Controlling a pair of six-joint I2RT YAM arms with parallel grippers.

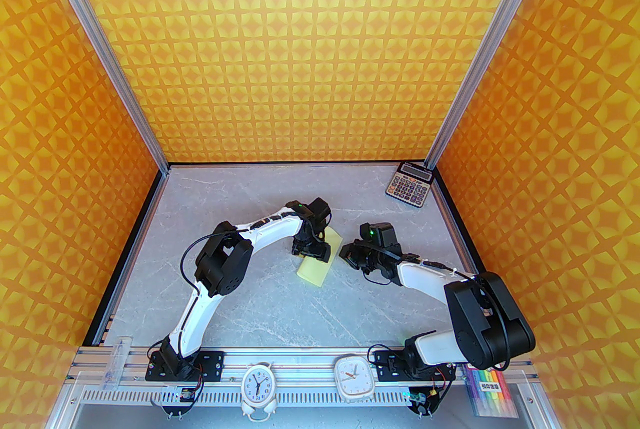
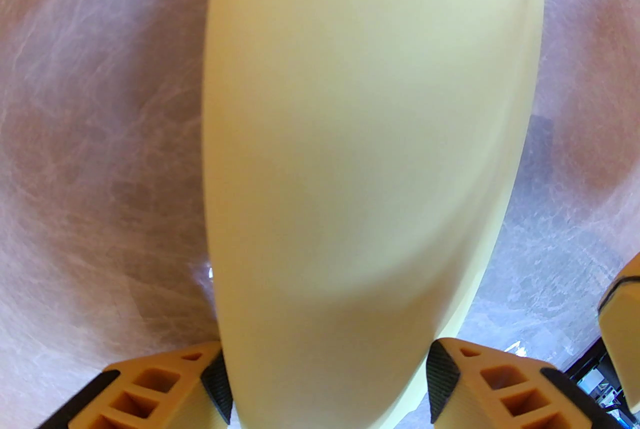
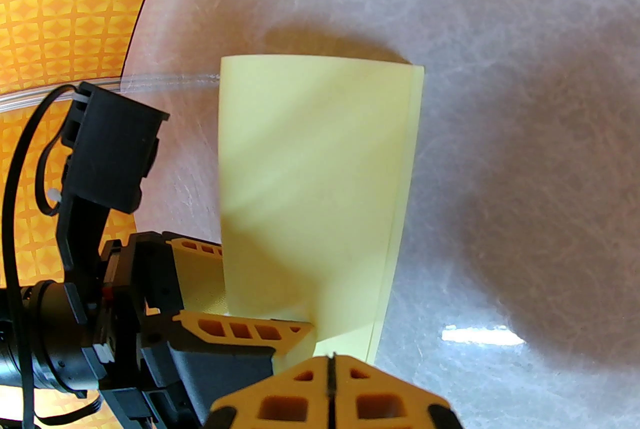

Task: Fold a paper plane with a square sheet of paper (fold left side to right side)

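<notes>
- Sheet of paper (image 1: 312, 271): pale yellow, folded in half into a long strip. It lies approx mid-table (image 1: 250, 302), slanted, between the two hands.
- Top layer isn't flat. It bulges up in a soft curve, seen in left wrist view.
- Right wrist view: the two layers don't line up exactly. A thin sliver of the lower layer shows along the strip's right edge.
- L hand (image 2: 329, 367): wide open, pointing down over the far part of the strip.
- Its fingers (image 2: 165, 389) straddle the strip, one each side. The paper fills approx the whole gap between them. Pads sit right at the paper's long edges; can't tell if they press.
- R hand (image 3: 330, 362): fingers pressed together, no gap between them.
- It sits low over the table, just right of the strip, tips aimed at it.
- In its own view the strip's near end meets the fingertips, and can't tell if they touch. In left wrist view bare table shows between the strip and an orange finger at the frame's right edge.
- Calculator (image 1: 409, 185): grey, far right corner of table, well apart from paper and both hands.
- Two white clocks (image 1: 257, 384) on the front rail between the arm bases.
- Pack of coloured markers (image 1: 492, 397): near right corner, beside the R arm base.
</notes>
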